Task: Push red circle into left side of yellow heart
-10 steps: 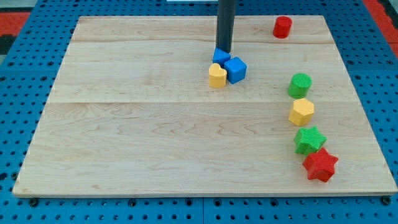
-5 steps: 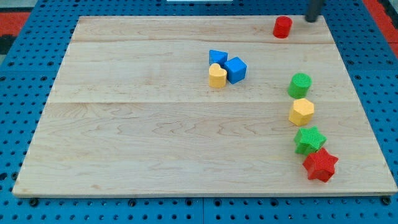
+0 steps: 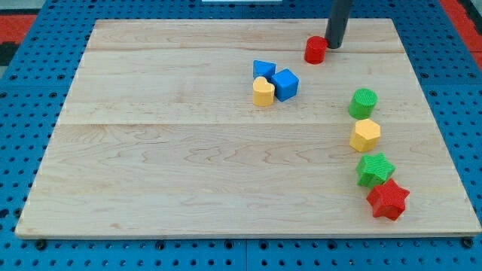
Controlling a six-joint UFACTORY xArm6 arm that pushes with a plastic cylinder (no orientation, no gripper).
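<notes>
The red circle (image 3: pixel 315 50) lies near the view's top, right of centre. My tip (image 3: pixel 334 46) is at its right edge, touching or nearly so. The yellow heart (image 3: pixel 263 91) sits lower and to the left, near the board's middle top. A blue block (image 3: pixel 263 69) lies just above the heart and a blue cube (image 3: pixel 285 84) touches its right side. The heart's left side is free.
A column of blocks stands at the view's right: a green circle (image 3: pixel 363 102), a yellow hexagon (image 3: pixel 365 135), a green star (image 3: pixel 374 169) and a red star (image 3: pixel 388 199). The wooden board (image 3: pixel 151 165) lies on a blue pegboard.
My tip left the blue blocks, went to the view's top right, then came down beside the red circle. The red circle has slid left and down.
</notes>
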